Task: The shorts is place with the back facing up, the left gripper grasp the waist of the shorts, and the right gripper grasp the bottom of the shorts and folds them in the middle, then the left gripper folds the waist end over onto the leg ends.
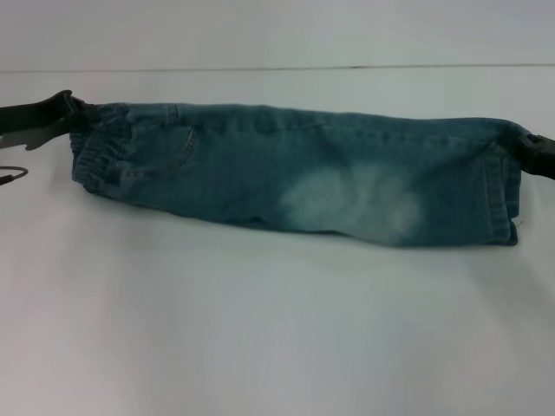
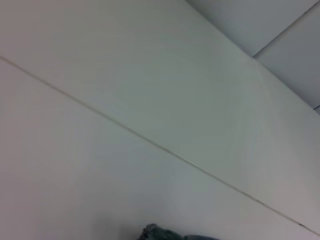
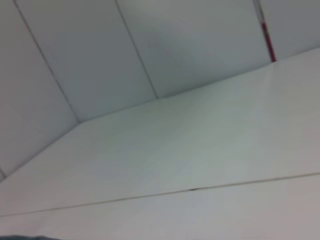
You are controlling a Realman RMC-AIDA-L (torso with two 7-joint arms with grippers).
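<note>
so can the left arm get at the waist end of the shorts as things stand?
Probably yes: the left end effector already sits at the elastic waistband on the shorts, with nothing lying between. Its grip is closed on the waistband.

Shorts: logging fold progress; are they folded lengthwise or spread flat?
Folded lengthwise: the shorts form one narrow band, left gripper at the waist, right gripper at the hem.

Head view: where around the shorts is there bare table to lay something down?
The widest bare table is in front of the shorts, nearer the robot. A narrower strip runs behind them up to the seam line. Both ends are crowded: the left end effector at the waist, the right end effector at the leg ends.
</note>
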